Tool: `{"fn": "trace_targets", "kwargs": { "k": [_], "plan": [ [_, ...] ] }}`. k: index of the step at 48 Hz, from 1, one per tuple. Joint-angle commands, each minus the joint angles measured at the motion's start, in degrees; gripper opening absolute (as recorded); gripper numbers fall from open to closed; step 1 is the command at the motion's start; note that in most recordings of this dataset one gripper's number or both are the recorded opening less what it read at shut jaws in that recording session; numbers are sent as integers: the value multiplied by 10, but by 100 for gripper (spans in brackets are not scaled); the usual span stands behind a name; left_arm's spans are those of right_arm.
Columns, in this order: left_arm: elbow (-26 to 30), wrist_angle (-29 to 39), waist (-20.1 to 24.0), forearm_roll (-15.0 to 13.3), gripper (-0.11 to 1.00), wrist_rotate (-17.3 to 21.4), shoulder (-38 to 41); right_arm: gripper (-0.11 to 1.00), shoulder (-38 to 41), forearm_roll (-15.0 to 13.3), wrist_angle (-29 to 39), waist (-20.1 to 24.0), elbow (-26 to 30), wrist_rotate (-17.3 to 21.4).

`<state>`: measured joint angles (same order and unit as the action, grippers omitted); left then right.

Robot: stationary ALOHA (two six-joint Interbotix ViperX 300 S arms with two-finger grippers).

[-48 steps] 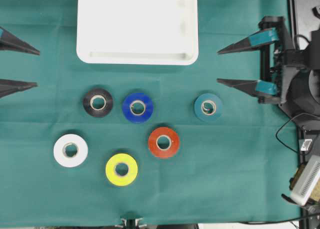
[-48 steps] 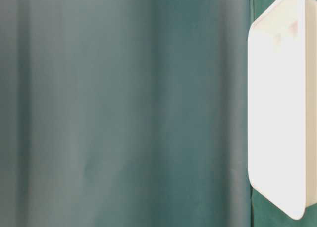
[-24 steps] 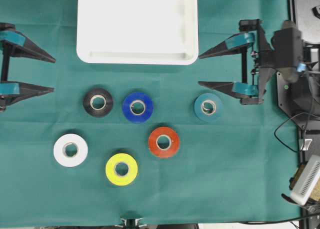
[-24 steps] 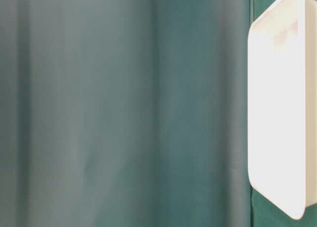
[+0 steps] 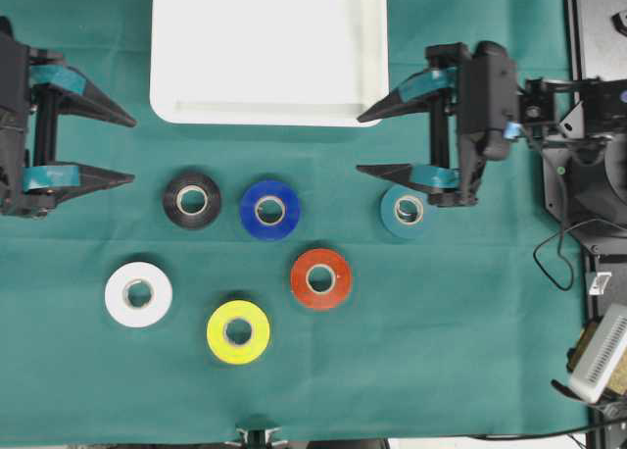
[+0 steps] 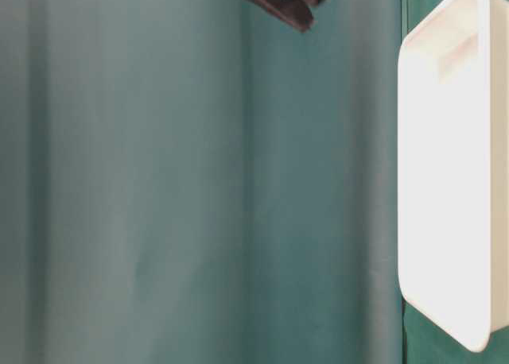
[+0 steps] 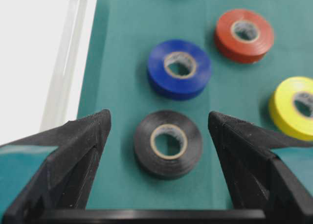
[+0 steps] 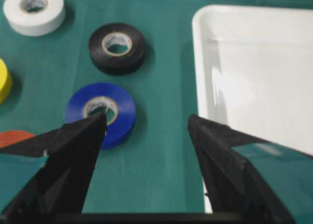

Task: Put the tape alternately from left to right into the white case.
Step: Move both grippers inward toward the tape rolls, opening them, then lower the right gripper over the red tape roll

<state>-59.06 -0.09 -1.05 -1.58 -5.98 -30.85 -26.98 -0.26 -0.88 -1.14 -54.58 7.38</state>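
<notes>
Six rolls of tape lie on the green-covered bench point(image 5: 470, 312) in the lower half of the overhead frame, all outside the one white case point(image 5: 269, 52) at the top centre: a black roll point(image 5: 192, 201) and a blue roll point(image 5: 269, 211) side by side just below the case, a teal roll point(image 5: 409, 210) to their right, a red roll point(image 5: 320, 279) lower centre, a white roll point(image 5: 138, 294) lower left and a yellow roll point(image 5: 238, 332) lowest of all. Two end effectors are in view, both spread wide and holding nothing. The left end effector point(image 5: 124, 149) sits at the left edge, pointing toward the black roll. The right end effector point(image 5: 359, 142) is right of the case, its lower finger just over the teal roll. Compared with a second ago, both have advanced inward toward the centre; the rolls have not moved
</notes>
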Motion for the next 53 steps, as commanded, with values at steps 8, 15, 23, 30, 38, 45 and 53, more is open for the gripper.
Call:
{"fn": "trace_targets", "kwargs": {
  "k": [8, 15, 23, 30, 38, 45, 53],
  "plan": [
    [53, 65, 6, -2, 86, 1, 47, 67, 45, -1, 40, 0, 49, 25],
    [62, 76, 6, -1, 86, 2, 68, 67, 66, -1, 40, -1, 60, 25],
    [62, 77, 6, -1, 86, 2, 67, 67, 76, -1, 44, 0, 70, 24],
    [60, 77, 6, -1, 86, 2, 62, 67, 76, -2, 44, 0, 70, 25],
    [58, 78, 5, -1, 86, 1, 58, 67, 76, -2, 44, 11, 69, 27],
    [53, 82, 6, -1, 86, 1, 55, 67, 76, -2, 43, 39, 71, 29],
    [47, 82, 6, -1, 86, 1, 55, 67, 76, -1, 38, 79, 69, 30]
  ]
}}
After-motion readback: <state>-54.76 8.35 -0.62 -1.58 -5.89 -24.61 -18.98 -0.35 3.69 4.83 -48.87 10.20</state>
